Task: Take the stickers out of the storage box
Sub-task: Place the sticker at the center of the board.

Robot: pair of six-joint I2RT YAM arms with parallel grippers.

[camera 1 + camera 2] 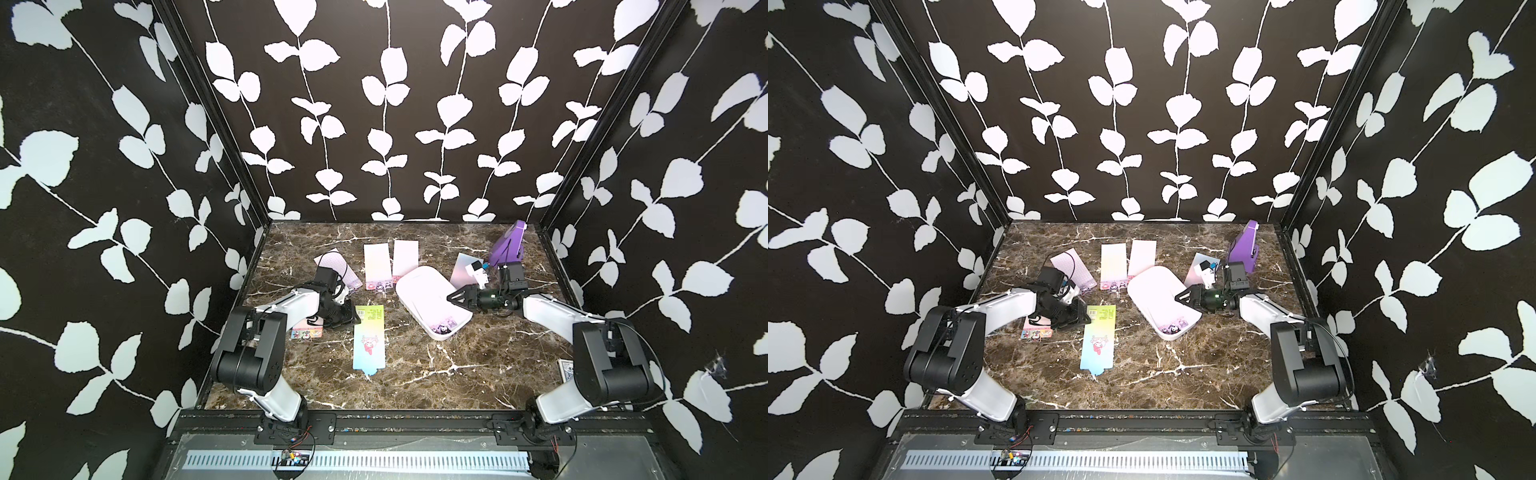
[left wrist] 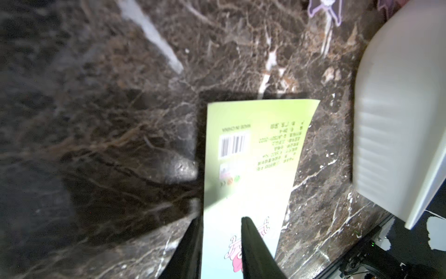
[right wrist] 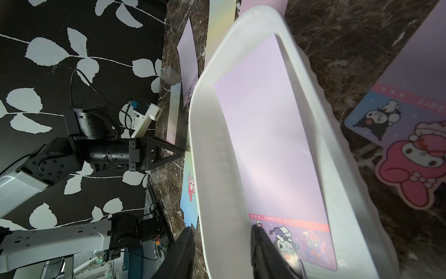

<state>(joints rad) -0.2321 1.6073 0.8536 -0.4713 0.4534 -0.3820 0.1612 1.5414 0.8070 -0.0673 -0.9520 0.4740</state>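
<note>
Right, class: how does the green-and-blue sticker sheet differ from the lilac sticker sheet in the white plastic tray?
The green sheet lies on the marble table; the lilac sheet, in the tray. The green sheet shows a barcode; the lilac sheet none. Both carry cartoon characters.

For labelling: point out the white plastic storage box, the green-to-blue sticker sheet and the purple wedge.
White plastic storage box (image 3: 212,183): right wrist view, side wall.
Green-to-blue sticker sheet (image 1: 369,338): top view, middle.
Purple wedge (image 1: 513,239): top view, sloping face.

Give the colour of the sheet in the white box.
Pale lilac sheet, purple cartoon strip at one end; clearest in the right wrist view.
</note>
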